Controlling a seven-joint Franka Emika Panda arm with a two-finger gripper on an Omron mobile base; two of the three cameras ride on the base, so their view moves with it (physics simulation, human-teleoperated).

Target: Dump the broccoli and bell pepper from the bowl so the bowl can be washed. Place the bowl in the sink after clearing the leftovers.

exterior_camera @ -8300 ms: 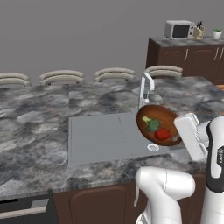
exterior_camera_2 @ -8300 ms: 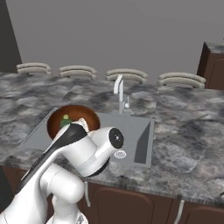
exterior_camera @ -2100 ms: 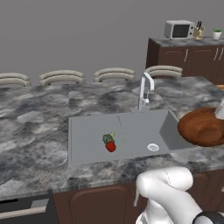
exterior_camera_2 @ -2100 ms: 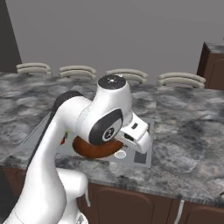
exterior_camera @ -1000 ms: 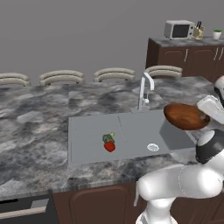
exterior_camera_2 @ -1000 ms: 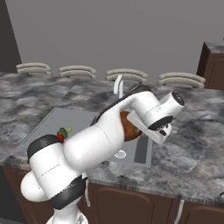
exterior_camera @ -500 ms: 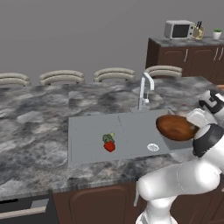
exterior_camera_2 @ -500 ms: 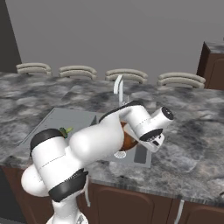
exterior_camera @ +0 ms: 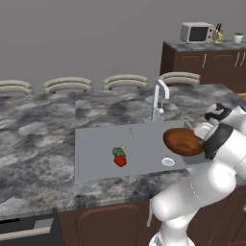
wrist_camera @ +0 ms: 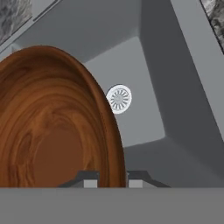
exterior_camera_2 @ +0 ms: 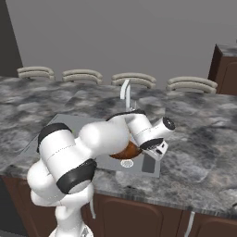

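Observation:
My gripper (wrist_camera: 113, 180) is shut on the rim of the reddish-brown wooden bowl (wrist_camera: 52, 127), one fingertip on each side of the rim. The bowl (exterior_camera: 183, 141) hangs empty and tilted over the right end of the grey sink (exterior_camera: 96, 149), just above the round drain (exterior_camera: 168, 162). In the hand view the drain (wrist_camera: 119, 98) lies right beside the bowl's edge. The broccoli (exterior_camera: 118, 152) and the red bell pepper (exterior_camera: 120, 161) lie touching each other on the sink floor, left of the bowl. In the right base view my arm covers most of the bowl (exterior_camera_2: 127, 151).
The curved silver faucet (exterior_camera: 158, 98) stands behind the sink, close to the bowl. Dark marble counter (exterior_camera: 38, 129) surrounds the basin. Several chair backs (exterior_camera: 67, 85) line the far edge. A microwave (exterior_camera: 196, 32) and a knife block (exterior_camera: 217, 33) sit on the back cabinet.
The bowl, held in my gripper, has come lower over the sink's right end. The broccoli and pepper lie still in the sink.

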